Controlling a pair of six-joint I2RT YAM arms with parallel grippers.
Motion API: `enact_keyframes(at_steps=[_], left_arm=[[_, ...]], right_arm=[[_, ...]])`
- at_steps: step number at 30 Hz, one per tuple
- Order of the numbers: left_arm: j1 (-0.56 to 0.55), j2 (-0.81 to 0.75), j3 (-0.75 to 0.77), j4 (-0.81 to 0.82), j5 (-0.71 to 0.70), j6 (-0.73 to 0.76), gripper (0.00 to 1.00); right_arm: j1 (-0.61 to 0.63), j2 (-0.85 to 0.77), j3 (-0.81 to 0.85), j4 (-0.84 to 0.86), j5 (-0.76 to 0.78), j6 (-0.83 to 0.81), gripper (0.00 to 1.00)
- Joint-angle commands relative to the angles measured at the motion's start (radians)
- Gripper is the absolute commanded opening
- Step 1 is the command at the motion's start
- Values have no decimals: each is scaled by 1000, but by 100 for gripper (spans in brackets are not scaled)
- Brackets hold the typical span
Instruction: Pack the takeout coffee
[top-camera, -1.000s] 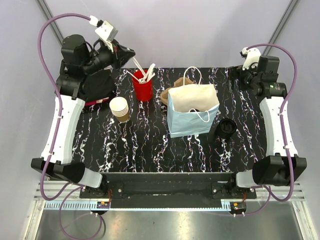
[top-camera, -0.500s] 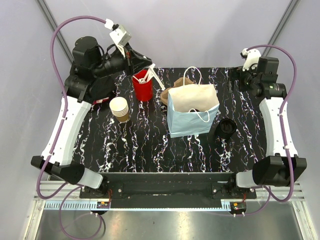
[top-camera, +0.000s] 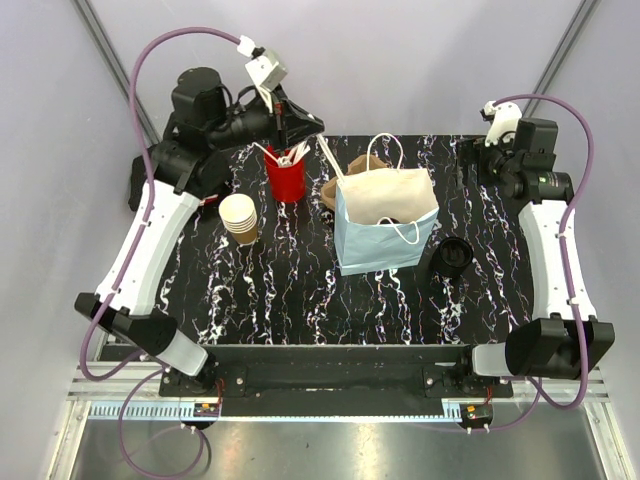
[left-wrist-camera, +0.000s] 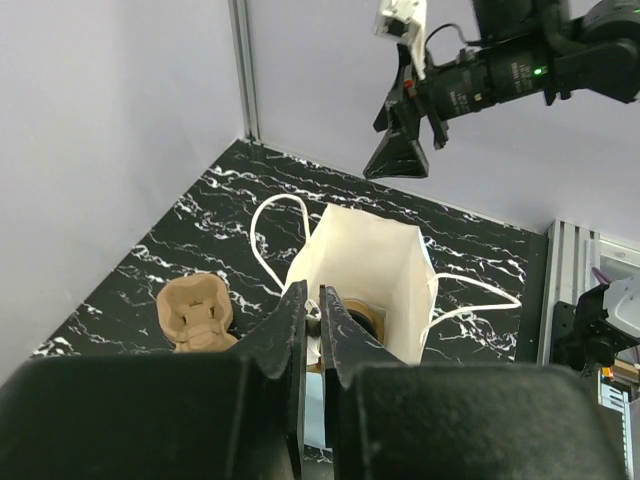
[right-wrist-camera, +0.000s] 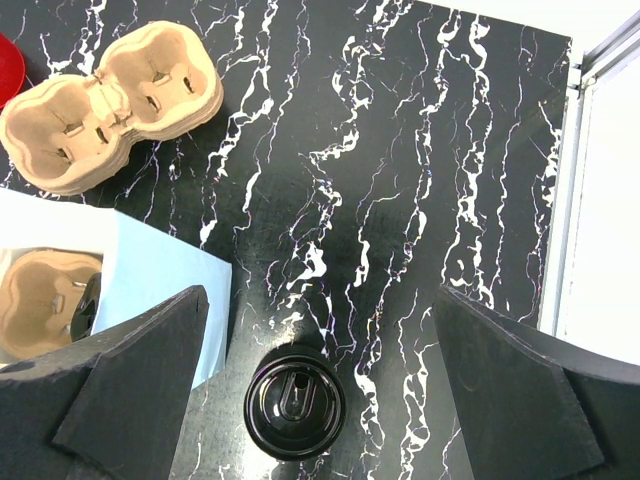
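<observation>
Above the far-left part of the black, white-veined marble-look table (top-camera: 300, 290), the left claw (left-wrist-camera: 312, 296) hangs clenched. Its two black fingers are pressed almost together on a thin white plastic utensil (top-camera: 330, 162), which slants down from their tips. Just below the claw, on its left, stands a red plastic cup (top-camera: 286, 182) with more white utensils sticking out of it. A small stack of tan kraft-paper coffee cups (top-camera: 238, 217) stands upright on the table, lower and further left of the claw, past the red cup and apart from it, with nothing holding it. Ahead of the claw in the left wrist view stands an open white-and-pale-blue paper bag with white cord handles (left-wrist-camera: 372, 262). A brown pulp piece with something dark on it shows inside the bag. A brown moulded-pulp cup carrier (left-wrist-camera: 197, 312) lies on the table left of the fingertips, beside the bag. The right claw (right-wrist-camera: 320, 300) hovers over the far-right part of the table, released, with its fingers spread wide and nothing between them. Under it lies a black round plastic lid (right-wrist-camera: 295, 400), just beside the bag's blue wall. The pulp carrier lies well off toward the claw's upper left in the right wrist view.
</observation>
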Motion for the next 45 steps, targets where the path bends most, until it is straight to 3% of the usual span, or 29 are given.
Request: enact_keyframes(at_steps=[1, 36, 45], left_arm=[[-32, 29, 31, 34, -25, 16, 4], [-178, 165, 175, -63, -71, 134, 2], [-186, 158, 108, -44, -50, 162, 0]], right_arm=[[-1, -34, -8, 54, -19, 5, 99], [-3, -63, -37, 56, -30, -16, 100], [-3, -65, -37, 51, -13, -25, 100]])
